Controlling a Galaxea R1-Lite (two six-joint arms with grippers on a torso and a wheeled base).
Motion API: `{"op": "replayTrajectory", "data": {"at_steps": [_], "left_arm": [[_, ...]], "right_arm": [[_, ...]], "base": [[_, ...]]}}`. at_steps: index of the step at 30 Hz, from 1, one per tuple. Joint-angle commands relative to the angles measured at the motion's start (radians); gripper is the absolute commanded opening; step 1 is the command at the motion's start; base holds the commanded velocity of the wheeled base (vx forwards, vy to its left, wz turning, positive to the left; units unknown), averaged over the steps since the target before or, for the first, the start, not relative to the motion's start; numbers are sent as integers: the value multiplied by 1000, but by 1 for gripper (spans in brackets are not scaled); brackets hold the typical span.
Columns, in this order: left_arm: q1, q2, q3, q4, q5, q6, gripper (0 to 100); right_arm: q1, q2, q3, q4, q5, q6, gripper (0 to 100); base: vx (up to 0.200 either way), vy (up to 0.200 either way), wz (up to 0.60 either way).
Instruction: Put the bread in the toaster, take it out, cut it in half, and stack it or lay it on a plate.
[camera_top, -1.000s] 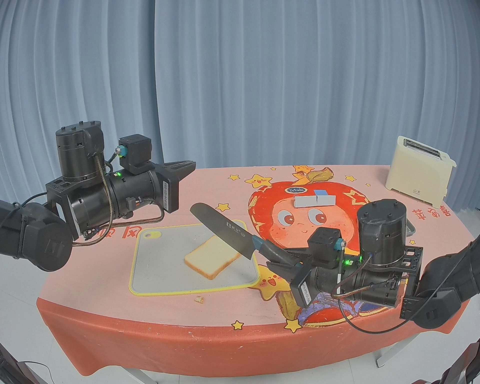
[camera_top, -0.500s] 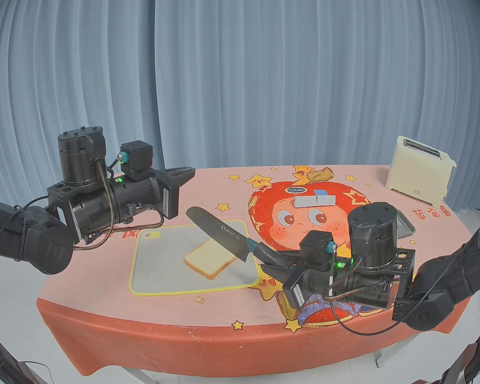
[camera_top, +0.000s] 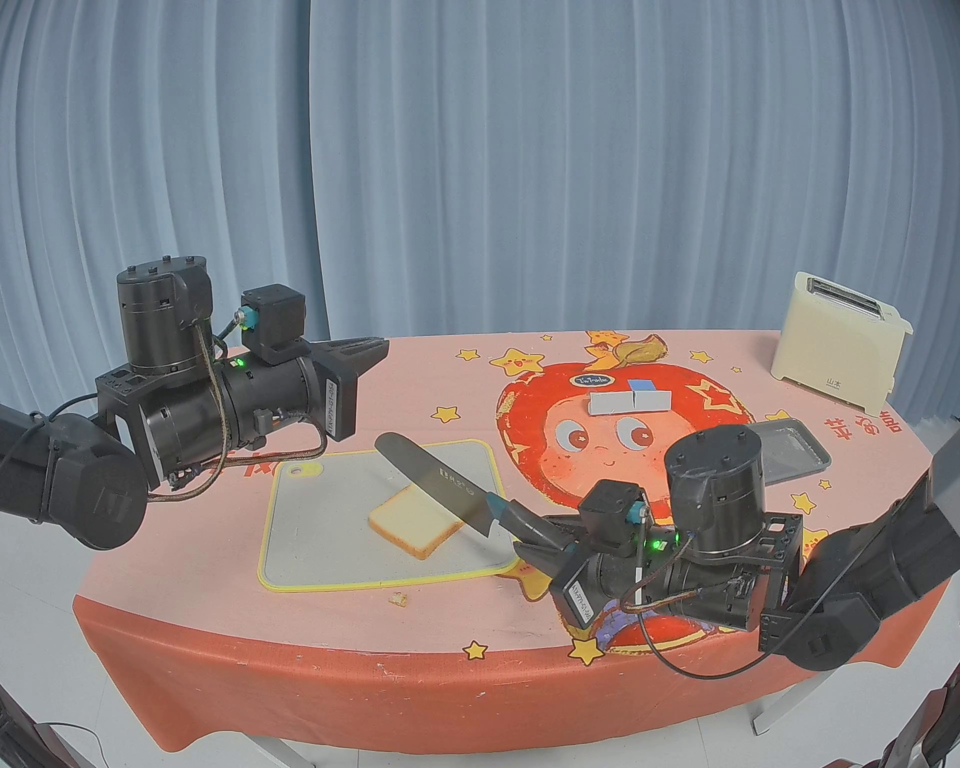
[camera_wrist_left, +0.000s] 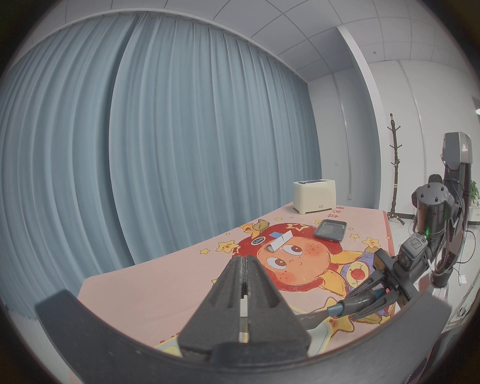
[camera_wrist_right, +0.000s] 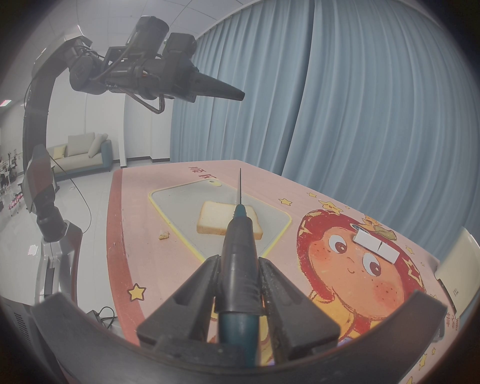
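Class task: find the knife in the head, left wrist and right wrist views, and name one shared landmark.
Head view: knife, blade slanting above the bread.
Left wrist view: knife held by the right gripper.
Right wrist view: knife clamped in the right gripper, edge-on.
Landmark: cartoon face on the tablecloth.

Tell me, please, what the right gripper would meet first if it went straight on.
Probably the bread slice on the cutting board; the knife in the right gripper points across it, height unclear.

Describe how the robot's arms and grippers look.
The left arm and right arm are matte black, with cylindrical housings, boxy teal-capped wrist cameras, green lights and looping cables. The left gripper and right gripper are black tapered wedges.
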Motion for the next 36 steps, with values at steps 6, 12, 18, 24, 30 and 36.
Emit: {"op": "replayTrajectory", "data": {"at_steps": [6, 12, 18, 24, 30, 36], "left_arm": [[-3, 45, 1, -3, 0, 1, 0], [-6, 89, -7, -3, 2, 11, 0], [-7, 105, -5, 0, 2, 24, 0], [-7, 172, -2, -8, 25, 26, 0], [-23, 204, 7, -13, 34, 24, 0], [-46, 206, 30, -25, 37, 23, 0]], "right_arm": [[22, 7, 3, -2, -1, 0, 0], [25, 7, 4, -2, -2, 0, 0], [25, 9, 4, -2, -2, 0, 0], [25, 13, 4, -2, -4, 0, 0], [27, 17, 4, -2, -19, 0, 0], [25, 12, 3, -2, -22, 0, 0]], "base": [[0, 0, 0], [0, 0, 0], [0, 0, 0], [0, 0, 0], [0, 0, 0], [0, 0, 0]]}}
